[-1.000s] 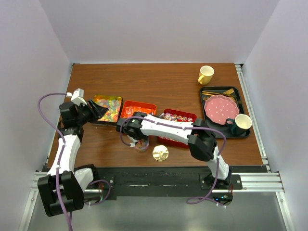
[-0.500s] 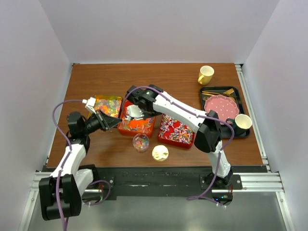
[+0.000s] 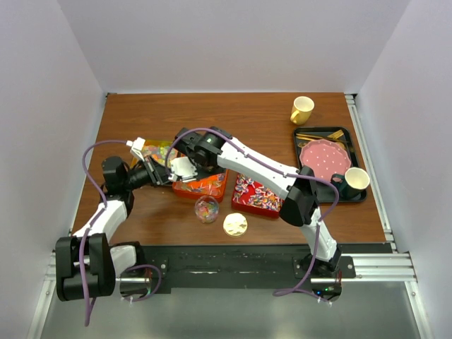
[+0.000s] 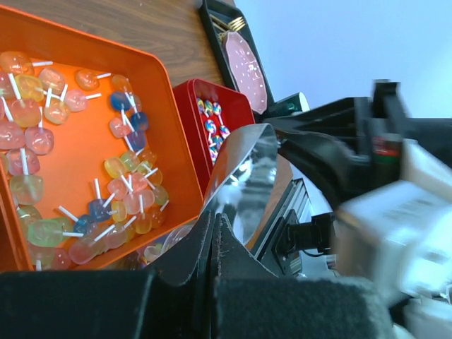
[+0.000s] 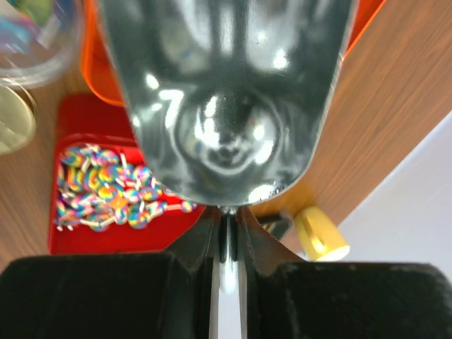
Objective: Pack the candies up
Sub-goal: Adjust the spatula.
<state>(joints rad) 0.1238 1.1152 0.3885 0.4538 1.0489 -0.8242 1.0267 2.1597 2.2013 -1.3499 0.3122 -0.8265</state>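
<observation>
**Operator:** Over the orange tray [image 4: 180,152], what is that shiny thing?

**Me:** It is the metal scoop [image 5: 226,92]. My right end effector [image 5: 226,229] is clamped on its thin handle, and the bowl hangs above the left end of that tray.

**Operator:** And your left side?

**Me:** My left end effector [image 4: 215,222] has its fingers pressed together. The scoop's bright edge rises right from their tips, but I cannot tell whether it is pinched between them or only touching.

**Operator:** Where are the candies [image 3: 258,192]?

**Me:** They are spread over three trays in a row on the worktop [image 3: 233,120]. Gummy pieces [image 3: 161,150] fill the leftmost tray, partly hidden behind my left arm. Clear-wrapped sweets [image 4: 39,140] on white sticks lie in the orange tray. Swirled ones [image 5: 106,191] sit in the red tray [image 5: 78,236] on the right. More multicoloured sweets are inside the small clear jar [image 3: 206,209], which stands in front of the trays. The gold lid [image 3: 235,224] lies flat just beside the jar.

**Operator:** Anything further right?

**Me:** A black tray [image 3: 296,152] carries the pink dotted plate [image 3: 323,159] and a cup [image 3: 355,180]. A yellow mug [image 3: 301,109] stands on the worktop beyond it.
</observation>
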